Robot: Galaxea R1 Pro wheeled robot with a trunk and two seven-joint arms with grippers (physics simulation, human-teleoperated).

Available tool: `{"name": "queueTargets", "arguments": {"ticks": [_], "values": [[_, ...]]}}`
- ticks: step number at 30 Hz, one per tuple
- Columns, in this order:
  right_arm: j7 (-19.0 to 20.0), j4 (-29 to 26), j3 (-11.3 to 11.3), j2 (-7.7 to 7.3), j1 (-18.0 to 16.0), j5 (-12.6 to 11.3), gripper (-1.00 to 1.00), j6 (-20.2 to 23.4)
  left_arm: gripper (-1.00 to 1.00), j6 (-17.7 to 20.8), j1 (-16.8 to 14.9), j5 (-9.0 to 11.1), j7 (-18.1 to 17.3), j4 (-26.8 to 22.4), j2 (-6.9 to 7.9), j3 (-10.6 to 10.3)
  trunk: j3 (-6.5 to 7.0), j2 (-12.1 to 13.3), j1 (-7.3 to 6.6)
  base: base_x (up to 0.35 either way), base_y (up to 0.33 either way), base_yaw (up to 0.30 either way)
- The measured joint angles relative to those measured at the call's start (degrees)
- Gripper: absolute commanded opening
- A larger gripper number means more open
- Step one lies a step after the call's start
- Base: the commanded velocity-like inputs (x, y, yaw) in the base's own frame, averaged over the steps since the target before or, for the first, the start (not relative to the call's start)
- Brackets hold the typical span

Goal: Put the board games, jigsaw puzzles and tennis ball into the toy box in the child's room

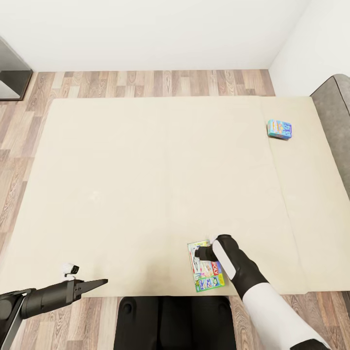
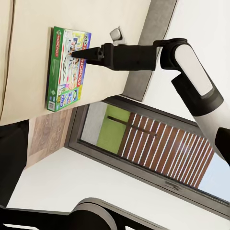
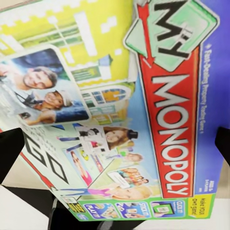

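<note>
One flat, stiff white-and-green board game box (image 1: 206, 266) sits under our wide-open right tool (image 1: 198, 253); we should pinch its thin edge.

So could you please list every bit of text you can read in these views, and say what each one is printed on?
"MY MONOPOLY": white-and-green board game lying on the bed, under the right gripper.
"Fast-Dealing Property Trading Game": same lid, barely readable.
Bottom-strip labels on that lid: "CLICK IT", "STICK IT", "PLAY IT", "MAKE YOUR OWN GAME!".
Blue board game: print too small.
</note>
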Motion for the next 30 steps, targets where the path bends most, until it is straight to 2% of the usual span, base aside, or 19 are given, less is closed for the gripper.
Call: {"name": "queueTargets", "arguments": {"ticks": [5, 11, 14, 15, 16, 30], "values": [[-0.09, 0.36, -0.02, 0.39, -0.09, 1.18, 1.00, 0.05, 1.00, 0.00, 0.01, -0.03, 0.00, 0.00, 0.00, 0.01, 0.00, 0.00, 0.00, 0.000, 0.000, 0.000], [-2.39, 0.89, -0.05, 1.07, -0.08, 0.93, 1.00, -1.06, 1.00, 0.01, 0.00, -0.03, 0.00, -0.01, 0.02, 0.00, 0.00, 0.01, 0.01, 0.000, 0.000, 0.000], [-0.51, 0.29, -0.04, 1.37, -0.06, 1.45, 1.00, -1.28, 1.00, 0.00, 0.00, -0.03, 0.00, -0.01, 0.01, 0.01, -0.01, 0.03, 0.02, 0.000, 0.000, 0.000], [-0.10, -0.40, 0.03, 1.48, -0.07, -1.04, 1.00, -1.67, 1.00, -0.01, -0.02, -0.05, 0.00, 0.01, 0.00, -0.02, -0.01, 0.04, 0.04, 0.000, 0.000, 0.000], [-0.16, -1.06, 0.04, 1.52, -0.07, -1.36, 1.00, -1.14, 1.00, -0.01, -0.02, -0.05, -0.04, 0.01, 0.03, 0.00, -0.01, 0.04, 0.04, 0.000, 0.000, 0.000], [-1.84, -2.97, -0.02, 1.67, -0.06, -1.35, 1.00, 3.35, 1.00, -0.01, -0.02, -0.05, -0.05, 0.01, 0.03, -0.02, -0.01, 0.04, 0.04, 0.000, 0.000, 0.000]]}}
